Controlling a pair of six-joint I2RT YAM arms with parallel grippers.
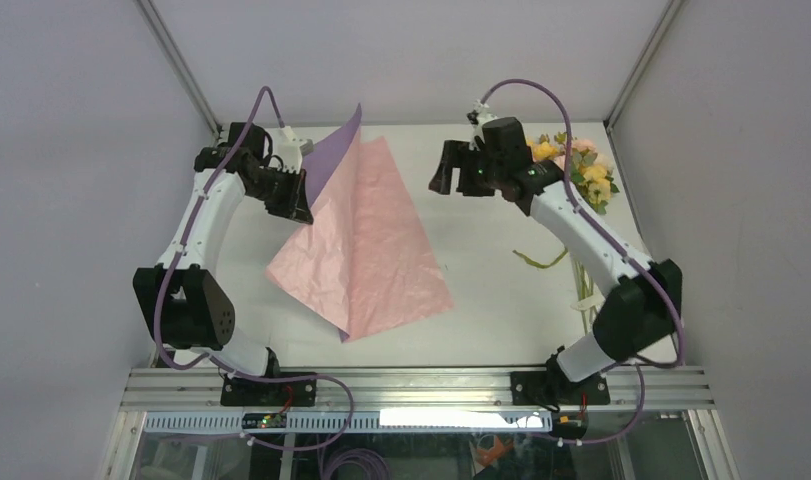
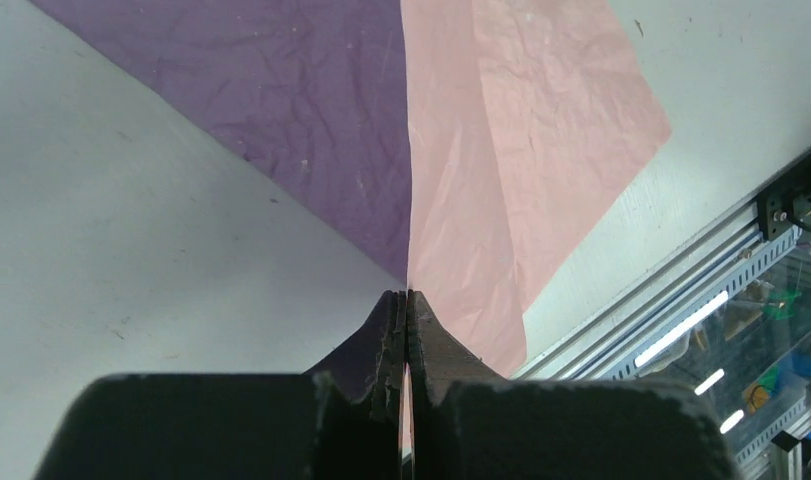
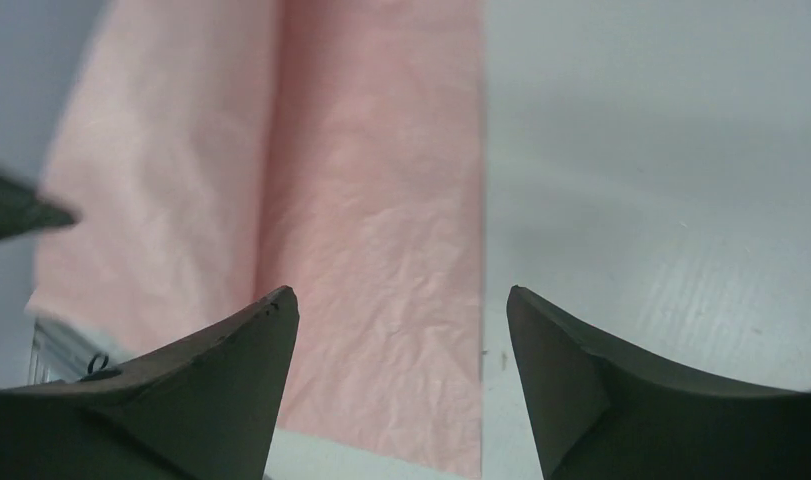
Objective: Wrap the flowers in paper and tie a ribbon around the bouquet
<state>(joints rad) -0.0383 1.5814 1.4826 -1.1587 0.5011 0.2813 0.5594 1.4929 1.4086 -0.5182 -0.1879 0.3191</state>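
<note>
The paper (image 1: 366, 240) lies in the middle of the table, mostly pale pink face up, creased lengthwise. Its far left part is lifted and shows the lilac-purple face (image 2: 311, 110). My left gripper (image 1: 299, 207) is shut on the paper's left edge, and the sheet runs out from between its closed tips (image 2: 408, 300). My right gripper (image 1: 438, 183) hangs open over bare table to the right of the paper, with nothing between its fingers (image 3: 396, 292). The flowers (image 1: 581, 168) lie at the back right corner behind the right arm. The ribbon (image 1: 584, 298) shows as a pale strip by the right arm's base.
A thin green stem (image 1: 541, 262) lies on the table between the paper and the right arm. Metal frame posts rise at the back corners, and an aluminium rail (image 1: 421, 385) runs along the near edge.
</note>
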